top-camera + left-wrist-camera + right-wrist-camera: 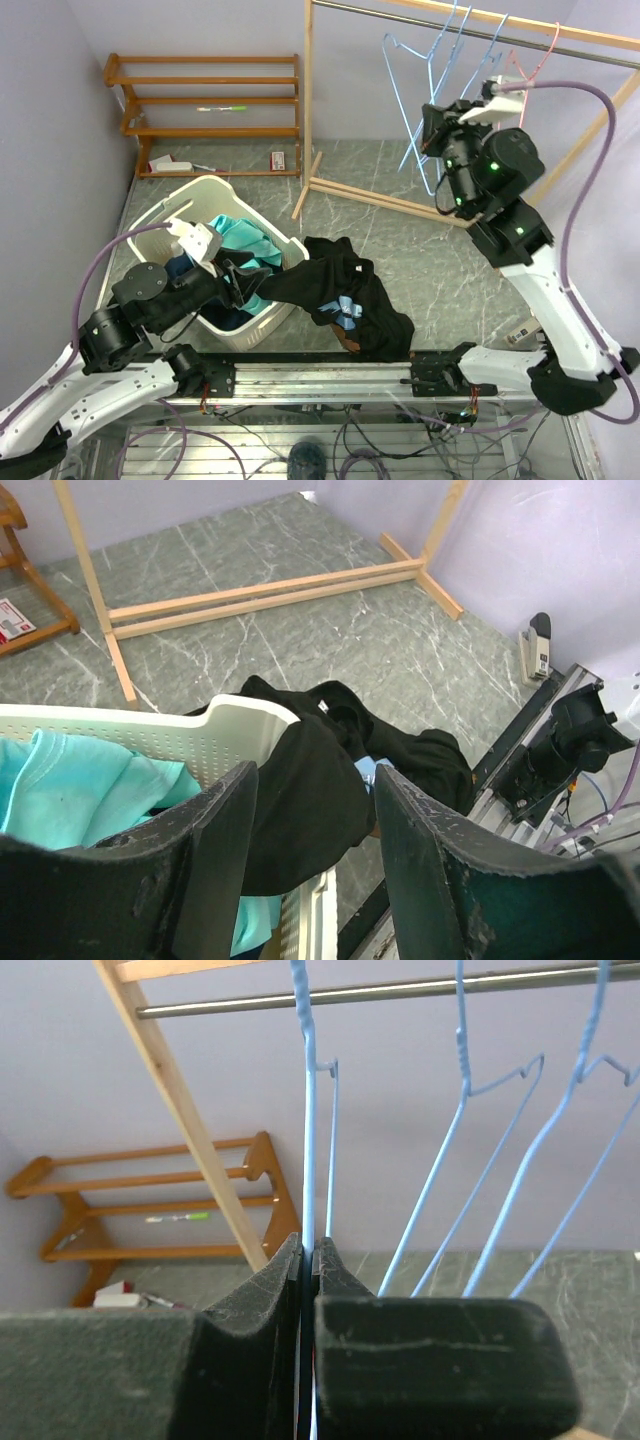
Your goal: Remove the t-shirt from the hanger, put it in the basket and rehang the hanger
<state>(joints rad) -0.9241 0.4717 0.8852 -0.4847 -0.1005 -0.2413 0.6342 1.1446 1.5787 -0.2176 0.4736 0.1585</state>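
The left gripper (315, 778) hangs over the laundry basket (225, 730), jaws apart. The black t-shirt (300, 810) passes under the gap, apparently not pinched. The shirt drapes over the basket's right rim and runs rightward along the near edge of the worktop (300, 630), its long axis leading away from this hand. The right gripper (308, 1260), up at the rail (400, 988), is clamped on a bare blue hanger (308, 1110). The left arm is much nearer the shirt.

Even, soft indoor light — faint shadows, close foregrounds slightly blurred.
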